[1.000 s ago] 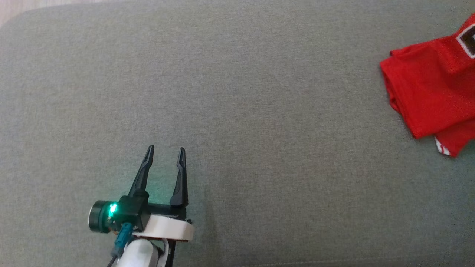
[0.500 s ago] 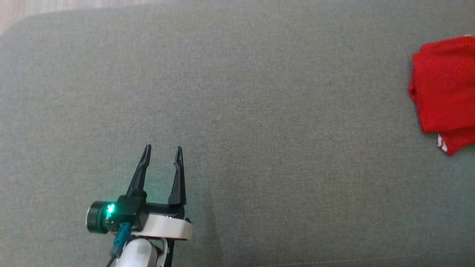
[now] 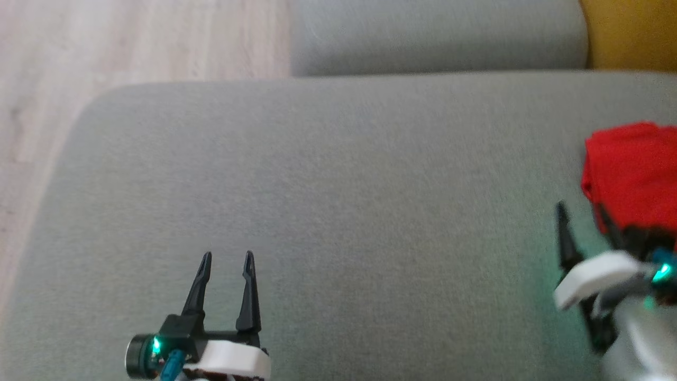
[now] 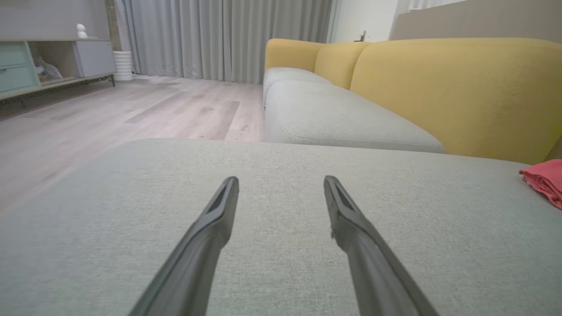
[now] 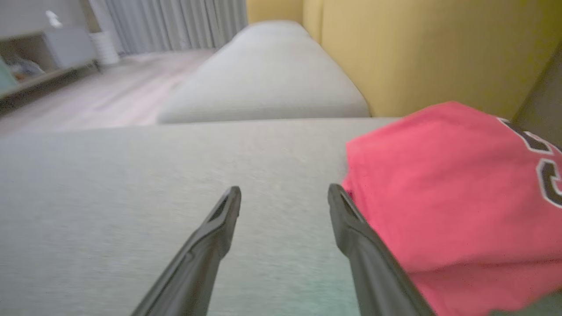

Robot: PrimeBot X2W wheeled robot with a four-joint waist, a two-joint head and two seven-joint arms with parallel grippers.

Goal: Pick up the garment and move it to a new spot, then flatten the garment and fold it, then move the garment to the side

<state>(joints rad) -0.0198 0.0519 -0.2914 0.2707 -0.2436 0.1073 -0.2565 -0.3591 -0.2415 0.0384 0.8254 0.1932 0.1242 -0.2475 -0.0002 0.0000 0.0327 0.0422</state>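
Grey sofa cushion (image 3: 338, 185) under the head camera: left gripper (image 3: 227, 257) at 7 o'clock, fingers spread. Right gripper (image 3: 580, 211) at 4 o'clock, also spread, with the red garment (image 3: 632, 169) just beyond at 3. From the left wrist, the garment (image 4: 546, 180) lies well off at 3 o'clock. From the right wrist, the folded garment (image 5: 452, 193), lettered black and white, lies against the 3-o'clock finger; I can't tell its long axis.

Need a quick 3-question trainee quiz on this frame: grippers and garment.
1. True or false: the left gripper is holding the red jersey.
2. The jersey lies on: A) a wooden table, B) the grey sofa cushion, C) a plastic basket.
3. Fill in: the right gripper sits beside the jersey with its jaws ____.

Key: 1 false; 2 B; 3 open.
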